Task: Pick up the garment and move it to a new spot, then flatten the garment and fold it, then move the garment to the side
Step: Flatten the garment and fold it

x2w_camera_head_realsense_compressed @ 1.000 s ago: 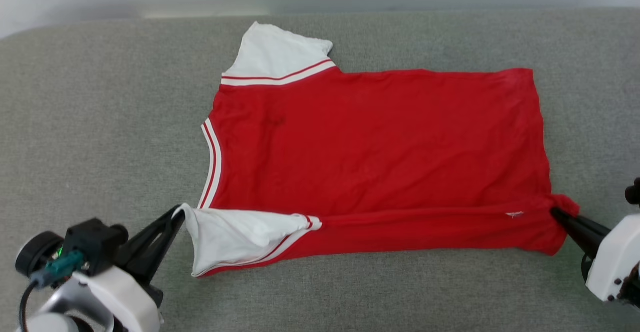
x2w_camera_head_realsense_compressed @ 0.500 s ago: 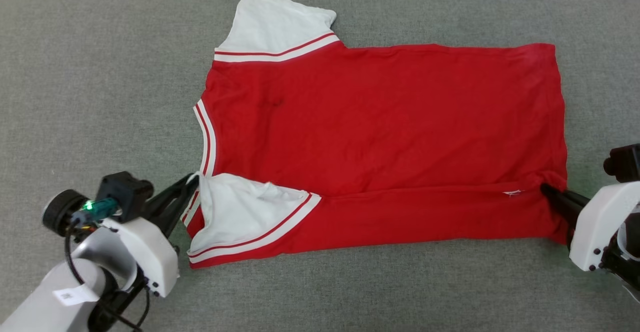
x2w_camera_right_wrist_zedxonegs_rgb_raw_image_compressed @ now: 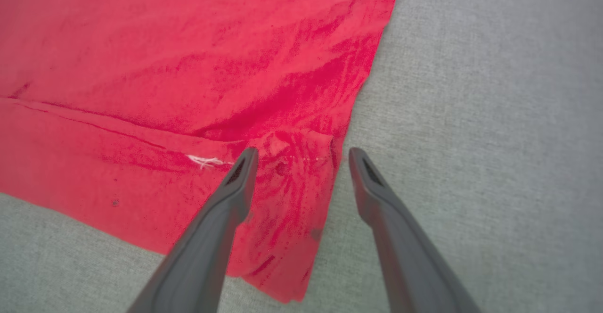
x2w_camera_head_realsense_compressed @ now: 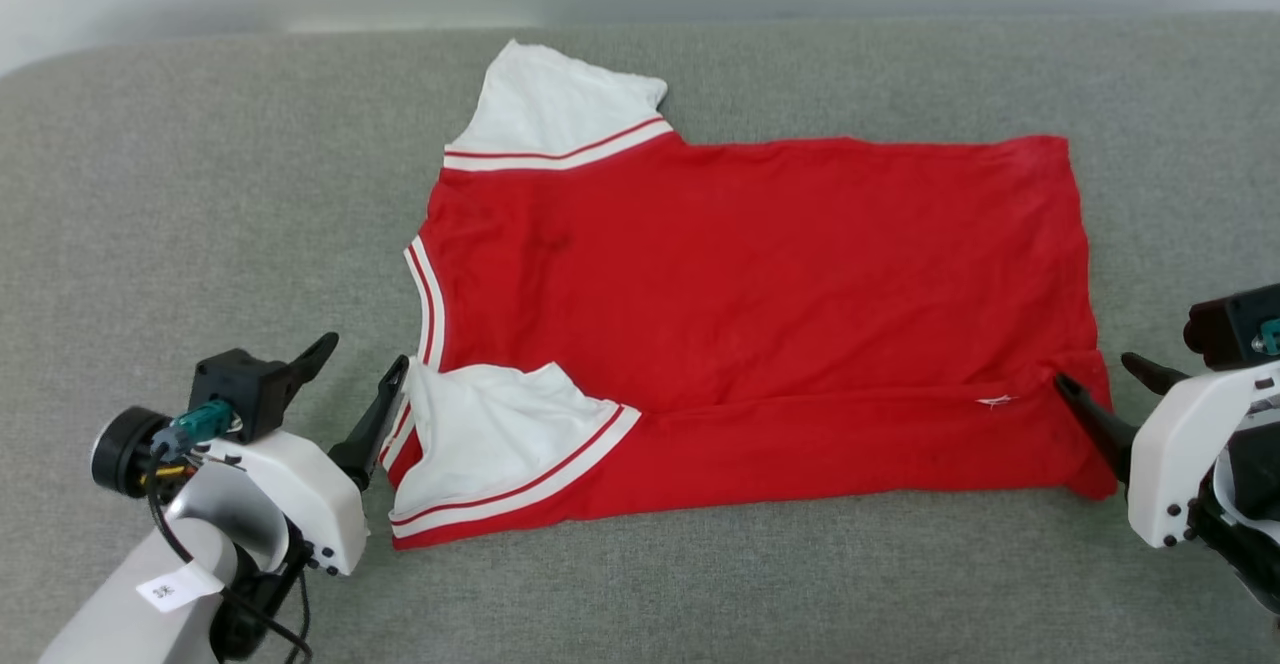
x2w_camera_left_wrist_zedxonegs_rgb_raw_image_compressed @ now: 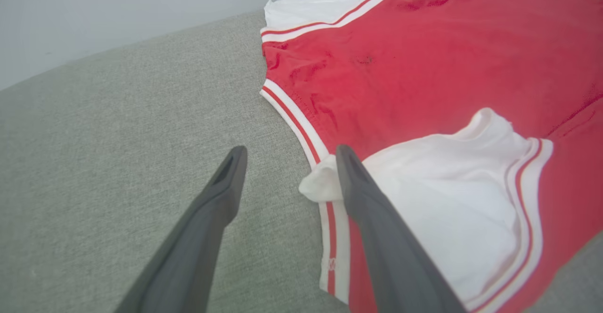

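left gripper (x2w_camera_head_realsense_compressed: 357,364) jaws wide, gripping nothing. shirt (x2w_camera_head_realsense_compressed: 760,294) lies flat on grey cushion (x2w_camera_head_realsense_compressed: 200,194) just right of it, folded-in white sleeve (x2w_camera_head_realsense_compressed: 490,429) touching its inner finger. right gripper (x2w_camera_head_realsense_compressed: 1095,372) also wide, empty, straddling the shirt's hem corner.

The garment (x2w_camera_head_realsense_compressed: 760,294) is soft, matt red jersey knit, finely creased at its lower right corner in the head view. Its sleeves are white cloth, with ribbed striped trim. Under it, the grey surface (x2w_camera_head_realsense_compressed: 200,194) is coarse woven cloth, matt and faintly flecked. The left gripper (x2w_camera_head_realsense_compressed: 366,351) and the right gripper (x2w_camera_head_realsense_compressed: 1094,368) have dark fingers (x2w_camera_left_wrist_zedxonegs_rgb_raw_image_compressed: 377,237) of smooth, matt plastic. The wrist shell (x2w_camera_head_realsense_compressed: 300,484) is smooth white plastic with a slight sheen. A paper label (x2w_camera_head_realsense_compressed: 165,592) sits at the lower left.
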You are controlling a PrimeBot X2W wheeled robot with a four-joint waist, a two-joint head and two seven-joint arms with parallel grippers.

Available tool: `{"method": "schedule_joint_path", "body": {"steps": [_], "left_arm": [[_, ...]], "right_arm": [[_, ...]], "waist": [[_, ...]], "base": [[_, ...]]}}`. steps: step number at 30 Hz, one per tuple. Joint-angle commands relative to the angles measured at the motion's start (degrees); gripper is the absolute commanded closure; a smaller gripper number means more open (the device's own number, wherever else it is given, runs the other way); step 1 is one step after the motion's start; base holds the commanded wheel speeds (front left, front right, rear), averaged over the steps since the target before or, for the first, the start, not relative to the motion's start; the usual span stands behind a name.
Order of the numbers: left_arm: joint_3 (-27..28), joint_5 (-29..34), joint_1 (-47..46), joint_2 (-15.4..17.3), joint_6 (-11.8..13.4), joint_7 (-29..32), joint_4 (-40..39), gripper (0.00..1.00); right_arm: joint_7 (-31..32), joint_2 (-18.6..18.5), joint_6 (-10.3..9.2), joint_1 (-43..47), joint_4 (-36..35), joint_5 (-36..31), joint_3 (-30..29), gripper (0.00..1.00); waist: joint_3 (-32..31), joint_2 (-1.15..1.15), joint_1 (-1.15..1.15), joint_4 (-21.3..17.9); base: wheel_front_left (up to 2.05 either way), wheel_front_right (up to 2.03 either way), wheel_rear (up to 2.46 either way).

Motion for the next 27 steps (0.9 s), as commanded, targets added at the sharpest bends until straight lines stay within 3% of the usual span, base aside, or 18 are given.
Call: {"method": "schedule_joint_path", "body": {"steps": [1,4,9,17,23,27], "left_arm": [[0.5,-0.7,1.3,-0.9,0.9,-0.6,0.2,0.00],[2.7,-3.8,2.9,-2.3,2.9,-0.8,-0.3,0.00],[4.1,-5.9,7.1,-2.4,7.4,1.4,-3.3,0.00],[3.4,-8.9,16.8,-0.6,15.4,11.1,-14.7,0.00],[1.7,-9.1,19.8,0.3,18.6,16.2,-22.3,0.00],[1.4,-8.3,18.6,0.5,20.5,18.2,-22.4,0.00]], "right_arm": [[0.3,-0.2,-0.02,0.8,-0.5,-1.4,-0.3,0.00],[2.5,1.0,-0.02,2.5,-1.4,-4.6,-2.0,0.00],[9.5,6.1,-0.03,6.4,-4.4,-9.5,-9.1,0.00],[20.3,14.7,-0.02,13.1,-13.6,-16.8,-17.3,0.00],[23.5,18.8,-0.02,15.8,-19.3,-17.0,-20.0,0.00],[24.1,19.2,-0.02,16.0,-20.8,-17.4,-20.3,0.00]], "waist": [[-1.5,0.00,-0.01,-0.1],[-3.2,0.00,-0.01,0.1],[-5.5,0.00,-0.01,0.4],[-7.0,0.00,-0.01,0.8],[-5.5,0.00,-0.01,0.7],[-4.3,0.00,-0.01,0.2]], "base": [[0.00,0.00,0.00],[0.00,0.00,0.00],[0.00,0.00,0.00],[0.00,0.00,0.00],[0.00,0.00,0.00],[0.00,0.00,0.00]]}}
